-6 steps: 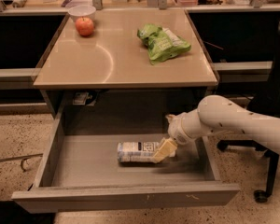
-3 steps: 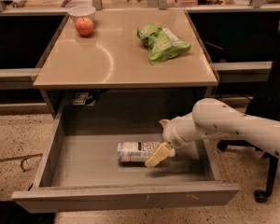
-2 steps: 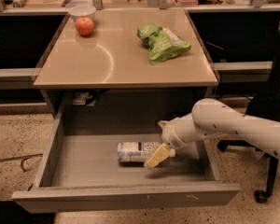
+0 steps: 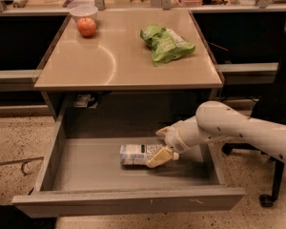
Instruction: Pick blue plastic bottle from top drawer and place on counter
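As spread jaws flank it, the pale-labelled blue plastic bottle [image 4: 136,154] lies flat.

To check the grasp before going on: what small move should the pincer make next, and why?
Probably close the pincer. It sits open in the drawer at the right end of the bottle lying on its side, one finger in front, one behind, so the bottle seems not yet gripped.
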Available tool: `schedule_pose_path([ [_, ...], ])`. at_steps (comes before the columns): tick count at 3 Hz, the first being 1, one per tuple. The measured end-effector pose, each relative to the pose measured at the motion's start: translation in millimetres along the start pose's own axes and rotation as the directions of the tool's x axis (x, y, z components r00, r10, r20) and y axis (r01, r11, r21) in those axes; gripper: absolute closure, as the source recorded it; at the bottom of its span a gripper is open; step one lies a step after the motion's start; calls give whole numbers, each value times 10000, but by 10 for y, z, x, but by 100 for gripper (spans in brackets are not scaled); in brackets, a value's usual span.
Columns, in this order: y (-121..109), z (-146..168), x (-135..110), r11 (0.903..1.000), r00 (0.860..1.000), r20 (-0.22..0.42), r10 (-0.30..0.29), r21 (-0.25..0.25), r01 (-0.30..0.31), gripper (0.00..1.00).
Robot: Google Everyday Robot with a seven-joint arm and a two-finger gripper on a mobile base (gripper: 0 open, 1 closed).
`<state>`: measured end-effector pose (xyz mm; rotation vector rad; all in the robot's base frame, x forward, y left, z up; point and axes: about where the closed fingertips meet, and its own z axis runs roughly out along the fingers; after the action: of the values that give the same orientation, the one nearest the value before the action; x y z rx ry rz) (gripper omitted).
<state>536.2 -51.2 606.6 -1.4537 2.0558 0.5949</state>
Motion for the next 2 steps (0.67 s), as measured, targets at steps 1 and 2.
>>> schedule_pose_path([
  [1, 0, 0, 0, 10000, 10000, 0, 0, -1, 0, 49],
  [2, 0, 0, 0, 10000, 10000, 0, 0, 0, 0, 72],
])
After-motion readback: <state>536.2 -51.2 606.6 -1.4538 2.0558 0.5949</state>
